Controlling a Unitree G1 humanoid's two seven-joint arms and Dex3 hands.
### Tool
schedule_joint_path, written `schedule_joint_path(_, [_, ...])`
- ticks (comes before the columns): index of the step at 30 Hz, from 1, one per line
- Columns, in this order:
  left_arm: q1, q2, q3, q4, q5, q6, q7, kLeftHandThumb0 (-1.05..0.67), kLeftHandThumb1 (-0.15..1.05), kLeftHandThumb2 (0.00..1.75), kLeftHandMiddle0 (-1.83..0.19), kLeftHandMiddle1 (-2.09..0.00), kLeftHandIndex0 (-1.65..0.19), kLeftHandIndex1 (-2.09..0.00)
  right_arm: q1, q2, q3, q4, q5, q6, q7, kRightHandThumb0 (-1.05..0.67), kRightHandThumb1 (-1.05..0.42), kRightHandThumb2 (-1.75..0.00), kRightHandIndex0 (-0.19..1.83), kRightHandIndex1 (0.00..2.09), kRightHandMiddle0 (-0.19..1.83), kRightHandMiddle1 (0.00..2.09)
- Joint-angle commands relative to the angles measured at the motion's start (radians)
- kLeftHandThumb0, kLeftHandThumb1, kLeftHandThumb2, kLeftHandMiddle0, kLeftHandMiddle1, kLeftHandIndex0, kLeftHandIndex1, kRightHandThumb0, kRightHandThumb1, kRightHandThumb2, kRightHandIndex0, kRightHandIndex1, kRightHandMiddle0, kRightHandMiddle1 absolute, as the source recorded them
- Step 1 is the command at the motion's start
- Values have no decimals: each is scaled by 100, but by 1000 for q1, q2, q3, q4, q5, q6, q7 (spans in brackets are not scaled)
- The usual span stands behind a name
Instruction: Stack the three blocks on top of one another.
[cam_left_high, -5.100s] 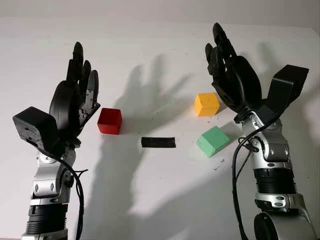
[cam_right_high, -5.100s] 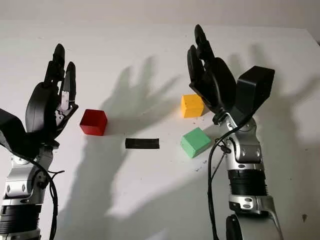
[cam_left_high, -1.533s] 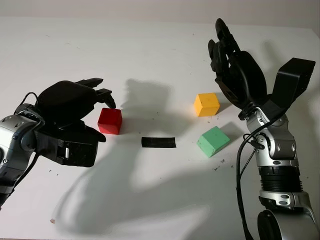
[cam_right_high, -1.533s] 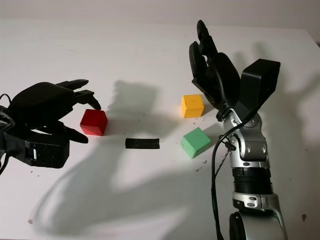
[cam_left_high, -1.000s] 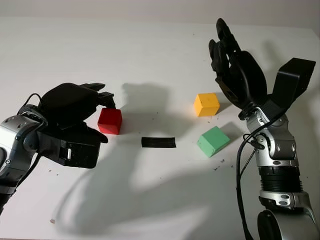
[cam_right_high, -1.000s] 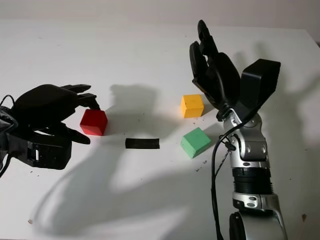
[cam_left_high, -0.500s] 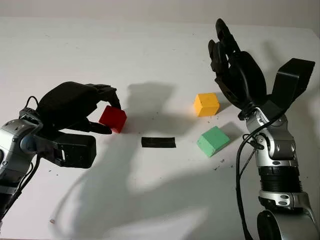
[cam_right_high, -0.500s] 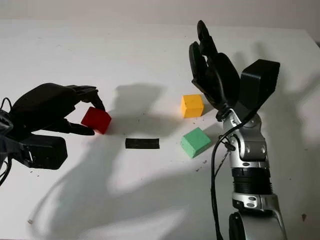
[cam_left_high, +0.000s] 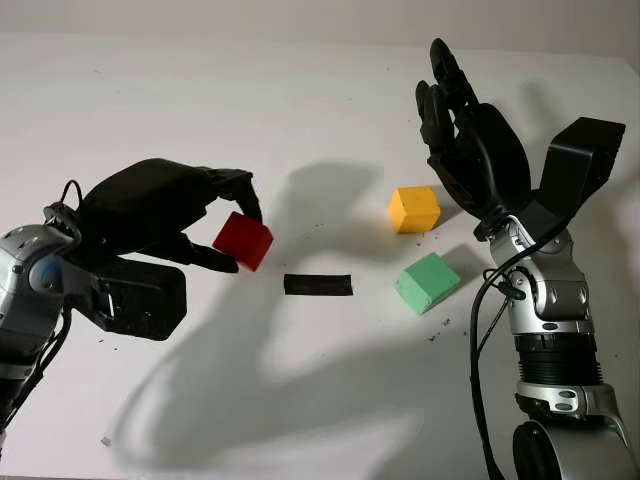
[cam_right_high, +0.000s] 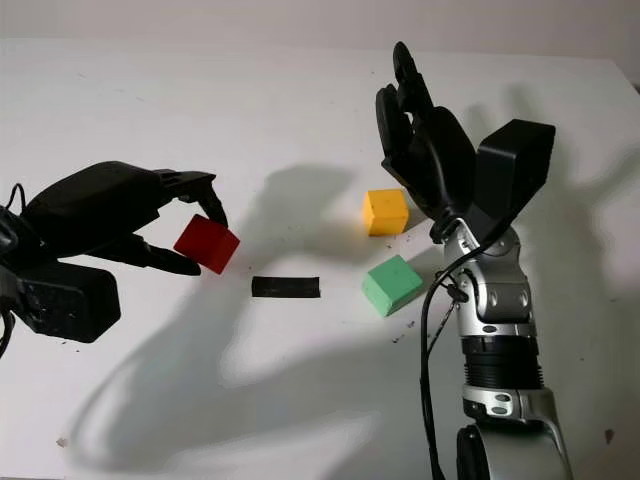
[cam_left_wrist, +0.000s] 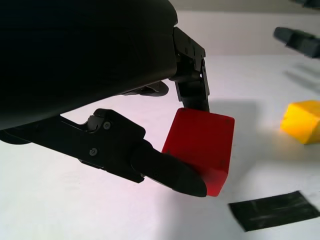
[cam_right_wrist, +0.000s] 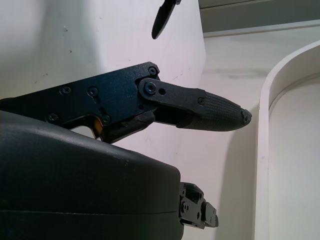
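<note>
My left hand (cam_left_high: 232, 228) is shut on the red block (cam_left_high: 243, 241), pinching it between fingers and thumb and holding it tilted a little above the white table (cam_left_high: 300, 110). In the left wrist view the red block (cam_left_wrist: 200, 148) sits between a finger behind and the thumb in front. On the table's right side lies the yellow block (cam_left_high: 414, 208), with the green block (cam_left_high: 427, 282) just in front of it. My right hand (cam_left_high: 462, 130) is open, raised upright beside the yellow block.
A strip of black tape (cam_left_high: 318, 285) lies on the table between the red block and the green one. The yellow block (cam_left_wrist: 301, 121) and the tape (cam_left_wrist: 273, 210) also appear in the left wrist view.
My left hand closed on the red block, lifted it off the table and carried it a little to the right. The right hand has stayed in place.
</note>
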Motion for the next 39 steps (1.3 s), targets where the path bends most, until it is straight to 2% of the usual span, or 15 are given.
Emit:
schedule_joint_path(1, [-34, -16, -20, -31, -15, 7, -26, -46, 105, 10, -26, -4, -24, -161, 7, -4, -9, -30, 7, 0, -2, -72, -105, -62, -19, 0, -19, 0])
schedule_joint_path(3, [-50, -39, -33, -55, -20, 31, -43, -45, 104, 8, -27, -5, -26, -159, 5, -5, -8, -28, 8, -4, 2, -72, -105, -63, -19, 0, -19, 0])
schedule_joint_path(7, [-48, -114, -59, -134, -11, 166, -57, -42, 102, 6, -26, -5, -26, -156, 5, -8, -7, -29, 5, -2, 1, -72, -105, -62, -19, 0, -19, 0])
schedule_joint_path(16, [-44, -207, -152, -245, 74, 431, -131, -39, 104, 6, -22, -4, -26, -160, 3, -4, -3, -28, 1, 2, -4, -72, -105, -63, -19, 0, -19, 0])
schedule_joint_path(24, [-18, -256, -205, -222, 135, 455, -100, -35, 103, 6, -23, -5, -28, -162, 2, 6, 1, -31, 4, 15, -15, -74, -105, -61, -19, 0, -19, 0])
schedule_joint_path(39, [-27, -245, -237, -202, 220, 466, -117, -34, 104, 6, -22, -5, -21, -163, 9, 8, -2, -33, 4, 6, -16, -73, -105, -62, -19, 0, -19, 0])
